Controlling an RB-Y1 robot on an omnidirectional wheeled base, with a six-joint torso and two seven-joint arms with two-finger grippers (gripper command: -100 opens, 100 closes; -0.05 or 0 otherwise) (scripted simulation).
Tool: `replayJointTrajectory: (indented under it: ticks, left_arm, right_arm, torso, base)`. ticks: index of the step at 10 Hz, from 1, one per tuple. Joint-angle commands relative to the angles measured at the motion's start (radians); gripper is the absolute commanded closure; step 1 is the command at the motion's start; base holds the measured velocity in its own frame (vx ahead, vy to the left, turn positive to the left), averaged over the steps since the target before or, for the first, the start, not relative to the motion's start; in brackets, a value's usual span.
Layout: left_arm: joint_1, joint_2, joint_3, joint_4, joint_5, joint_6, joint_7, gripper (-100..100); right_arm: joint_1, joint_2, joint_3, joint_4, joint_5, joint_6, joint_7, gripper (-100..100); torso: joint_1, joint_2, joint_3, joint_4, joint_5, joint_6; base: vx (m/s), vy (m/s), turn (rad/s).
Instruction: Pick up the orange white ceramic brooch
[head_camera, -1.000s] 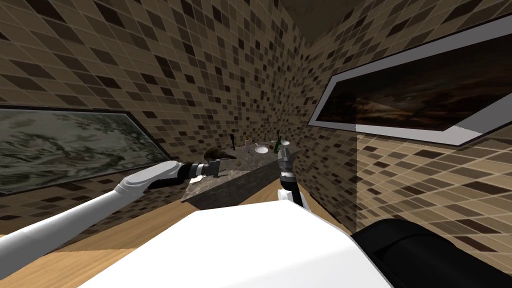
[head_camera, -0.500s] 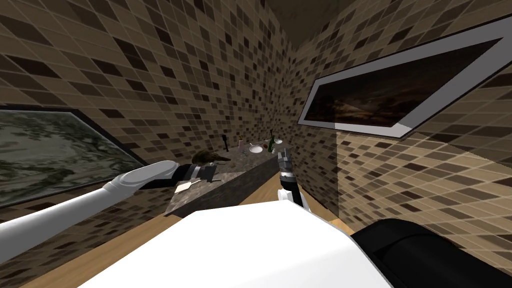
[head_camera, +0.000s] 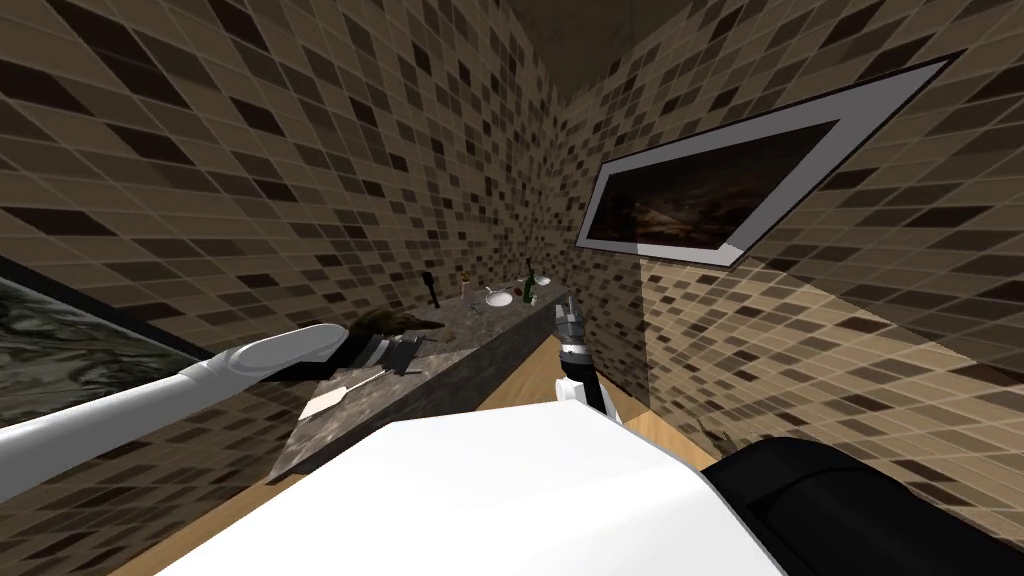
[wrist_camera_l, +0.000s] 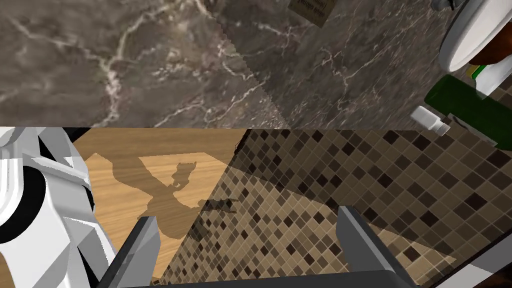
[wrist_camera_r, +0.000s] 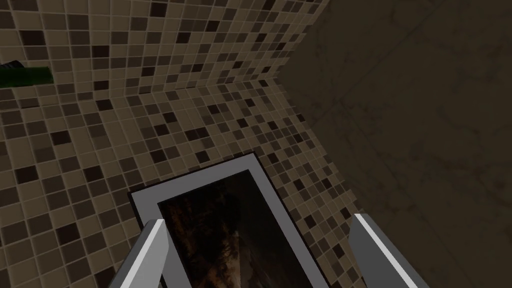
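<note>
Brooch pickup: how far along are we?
Done: the left gripper is at the marble counter. In hand: nothing; it and the right gripper are open and empty. Left: everything else; I cannot tell which small item on the counter is the brooch, so locate, grasp and lift it.

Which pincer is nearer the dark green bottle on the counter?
Right, apparently. The right pincer is raised beside the front edge of the dark marbled counter, close to the dark green bottle at its far end. The left pincer hangs over the counter's middle, farther from it.
</note>
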Motion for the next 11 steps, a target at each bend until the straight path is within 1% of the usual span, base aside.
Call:
replayJointTrajectory:
  ticks: [1,2,3,4,5,6,7,8,9,11]
  left_arm:
    - [-0.012,0.014,-0.018,0.022,-0.031,-0.010,-0.012,-100]
    - [-0.016,0.048,-0.049,0.048,-0.068,-0.015,-0.032,-100]
    - [-0.016,0.048,-0.049,0.048,-0.080,-0.015,-0.032,-100]
    - [-0.018,0.078,-0.080,0.074,-0.115,-0.020,-0.050,-100]
    - [-0.019,0.105,-0.110,0.098,-0.153,-0.024,-0.067,-100]
    - [-0.019,0.106,-0.110,0.098,-0.170,-0.024,-0.067,-100]
    - [-0.019,0.130,-0.140,0.121,-0.197,-0.027,-0.084,-100]
    - [-0.019,0.130,-0.140,0.121,-0.210,-0.027,-0.084,-100]
    - [-0.017,0.151,-0.168,0.142,-0.248,-0.029,-0.098,-100]
    - [-0.012,0.182,-0.219,0.179,-0.308,-0.032,-0.123,-100]
  right_arm:
    - [0.000,0.000,0.000,0.000,0.000,0.000,0.000,0]
    - [0.000,0.000,0.000,0.000,0.000,0.000,0.000,0]
    - [0.000,0.000,0.000,0.000,0.000,0.000,0.000,0]
    - [0.000,0.000,0.000,0.000,0.000,0.000,0.000,0]
    - [0.000,0.000,0.000,0.000,0.000,0.000,0.000,0]
    - [0.000,0.000,0.000,0.000,0.000,0.000,0.000,0]
    - [0.000,0.000,0.000,0.000,0.000,0.000,0.000,0]
    - [0.000,0.000,0.000,0.000,0.000,0.000,0.000,0]
    - [0.000,0.000,0.000,0.000,0.000,0.000,0.000,0]
    - [0.000,0.000,0.000,0.000,0.000,0.000,0.000,0]
  torso:
    - [0.000,0.000,0.000,0.000,0.000,0.000]
    - [0.000,0.000,0.000,0.000,0.000,0.000]
    - [0.000,-0.001,0.000,0.000,0.000,0.000]
    - [0.000,0.000,0.000,0.000,0.000,-0.001]
    - [0.000,-0.001,-0.001,0.000,0.000,0.000]
    - [-0.003,-0.003,-0.002,-0.001,-0.001,0.000]
    - [-0.002,-0.002,-0.001,-0.001,-0.001,-0.001]
    - [-0.001,-0.002,-0.001,0.000,0.000,0.000]
    - [0.000,-0.001,-0.001,0.000,0.000,-0.001]
    - [-0.003,-0.003,-0.002,-0.001,-0.001,0.000]
  base:
    - [0.034,-0.044,-0.171]
    - [0.043,-0.058,-0.338]
    - [0.038,-0.038,-0.139]
    - [0.051,-0.052,-0.240]
    - [0.086,-0.097,-0.408]
    - [0.071,-0.063,-0.172]
    - [0.058,-0.054,-0.238]
    - [0.052,-0.044,-0.136]
    - [0.064,-0.056,-0.220]
    - [0.111,-0.095,-0.333]
